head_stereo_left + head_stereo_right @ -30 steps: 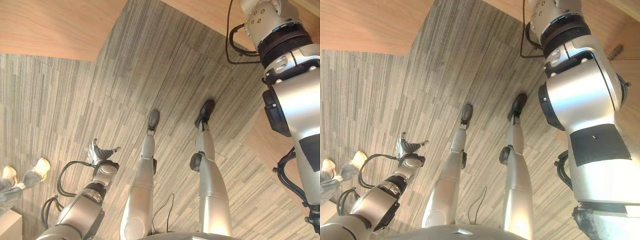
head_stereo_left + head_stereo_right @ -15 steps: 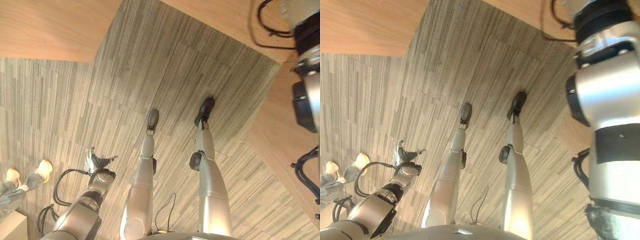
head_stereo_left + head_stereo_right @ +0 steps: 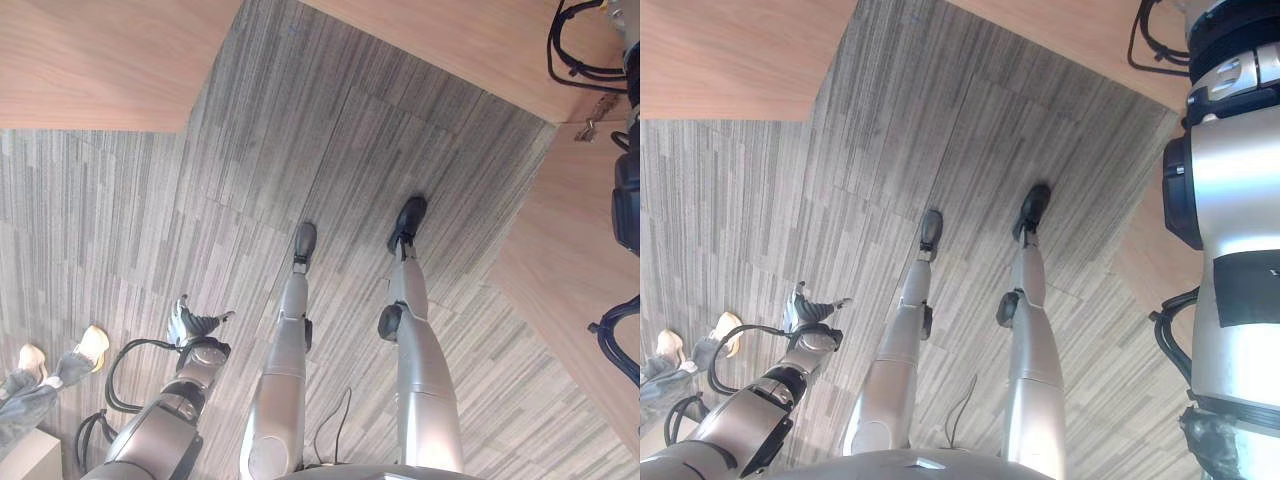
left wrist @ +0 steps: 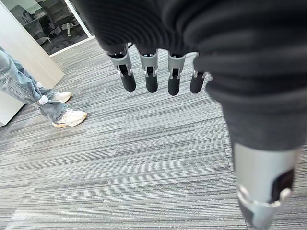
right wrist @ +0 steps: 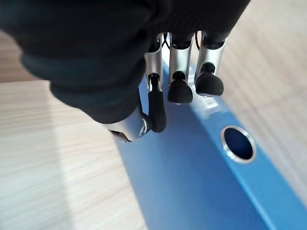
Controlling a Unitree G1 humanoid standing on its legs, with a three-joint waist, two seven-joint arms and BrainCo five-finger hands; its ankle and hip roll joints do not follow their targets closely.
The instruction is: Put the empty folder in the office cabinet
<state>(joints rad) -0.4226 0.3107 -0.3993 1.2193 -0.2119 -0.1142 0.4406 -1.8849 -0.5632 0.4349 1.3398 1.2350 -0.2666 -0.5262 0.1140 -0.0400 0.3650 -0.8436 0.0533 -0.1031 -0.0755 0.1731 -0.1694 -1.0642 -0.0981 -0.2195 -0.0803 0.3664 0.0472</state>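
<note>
Right hand (image 5: 158, 103) with fingers curled onto blue ring-binder folder (image 5: 201, 177) with metal-rimmed spine hole, held above pale wood surface (image 5: 53, 158). Left hand (image 4: 153, 72) hanging with fingers straight above grey striped carpet (image 4: 144, 167).

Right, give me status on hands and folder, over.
Left hand open, hanging low over the grey striped carpet. Right hand fingers curled on the blue ring-hole folder, held above light wood. Person's legs off to the left.

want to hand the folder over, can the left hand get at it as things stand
Probably not. The left hand hangs open low by the carpet floor, while the blue folder is at the right hand, held above wooden panels.
</note>
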